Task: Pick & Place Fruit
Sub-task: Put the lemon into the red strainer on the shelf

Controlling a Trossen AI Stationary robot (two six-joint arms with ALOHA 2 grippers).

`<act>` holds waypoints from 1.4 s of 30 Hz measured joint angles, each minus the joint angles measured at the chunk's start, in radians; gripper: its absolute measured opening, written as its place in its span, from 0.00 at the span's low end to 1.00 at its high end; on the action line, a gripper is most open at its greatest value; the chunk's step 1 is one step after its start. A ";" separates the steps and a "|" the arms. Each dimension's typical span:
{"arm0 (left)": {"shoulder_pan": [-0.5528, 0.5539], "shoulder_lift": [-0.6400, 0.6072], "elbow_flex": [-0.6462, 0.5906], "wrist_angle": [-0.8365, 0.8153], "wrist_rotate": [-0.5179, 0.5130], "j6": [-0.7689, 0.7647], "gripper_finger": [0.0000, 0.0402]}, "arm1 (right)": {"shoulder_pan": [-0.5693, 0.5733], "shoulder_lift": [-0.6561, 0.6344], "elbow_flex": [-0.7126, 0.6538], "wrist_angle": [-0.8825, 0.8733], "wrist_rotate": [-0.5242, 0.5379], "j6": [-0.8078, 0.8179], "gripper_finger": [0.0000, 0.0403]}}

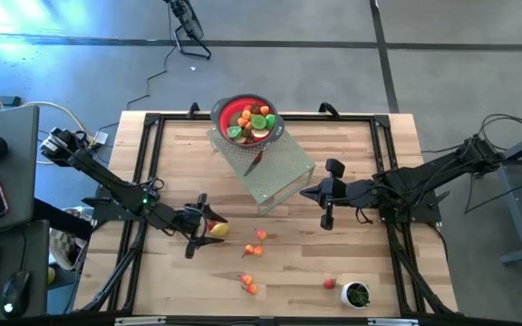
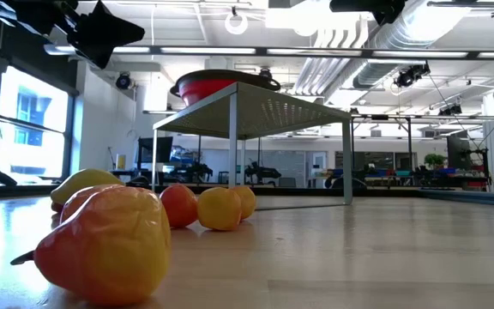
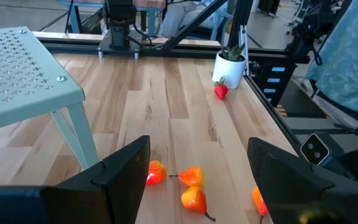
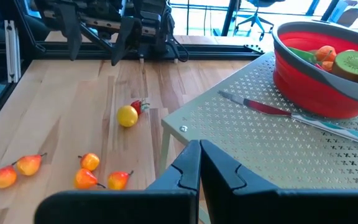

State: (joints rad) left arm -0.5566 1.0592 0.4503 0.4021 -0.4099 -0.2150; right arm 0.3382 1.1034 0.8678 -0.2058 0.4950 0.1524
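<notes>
Because your left gripper (image 1: 199, 226) hangs open at lower left of the high view, just beside the yellow fruit (image 1: 218, 230) on the bench (image 1: 288, 272), closing off-centre could squirt it away, while the right gripper (image 1: 326, 192) waits closed mid-right.

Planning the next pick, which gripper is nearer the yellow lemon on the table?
Left. The left gripper sits open right beside the yellow lemon; the right gripper is shut, farther off beyond the perforated stand.
</notes>
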 joint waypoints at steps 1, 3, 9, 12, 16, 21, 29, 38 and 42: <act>0.000 0.000 0.000 0.003 0.000 0.000 0.65 | 0.000 0.000 0.000 0.000 0.000 0.000 0.01; 0.000 0.000 0.000 0.008 0.000 -0.012 0.65 | 0.000 0.000 0.000 0.002 0.000 0.000 0.01; 0.000 -0.002 0.006 0.000 0.014 -0.193 0.65 | 0.000 0.000 0.000 0.009 0.000 0.000 0.01; 0.000 -0.002 0.042 -0.051 0.040 -0.213 0.65 | 0.000 0.000 0.000 0.008 0.000 0.000 0.01; -0.001 0.005 0.121 -0.189 0.041 -0.224 0.65 | 0.000 0.000 0.000 0.008 0.000 0.000 0.01; -0.001 0.006 0.217 -0.430 0.018 -0.288 0.65 | 0.000 0.000 0.000 0.007 0.000 0.000 0.01; -0.001 0.007 0.257 -0.722 -0.015 -0.470 0.65 | 0.000 0.000 0.000 0.006 0.000 0.000 0.01; 0.000 0.081 0.257 -0.826 -0.055 -0.523 0.65 | 0.000 0.000 0.000 -0.002 0.000 0.000 0.01; 0.000 0.117 0.257 -0.829 -0.054 -0.524 0.65 | -0.001 0.000 0.000 -0.001 0.000 0.000 0.01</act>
State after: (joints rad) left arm -0.5568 1.1757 0.7074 -0.4270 -0.4643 -0.7387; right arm 0.3374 1.1038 0.8677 -0.2072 0.4950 0.1524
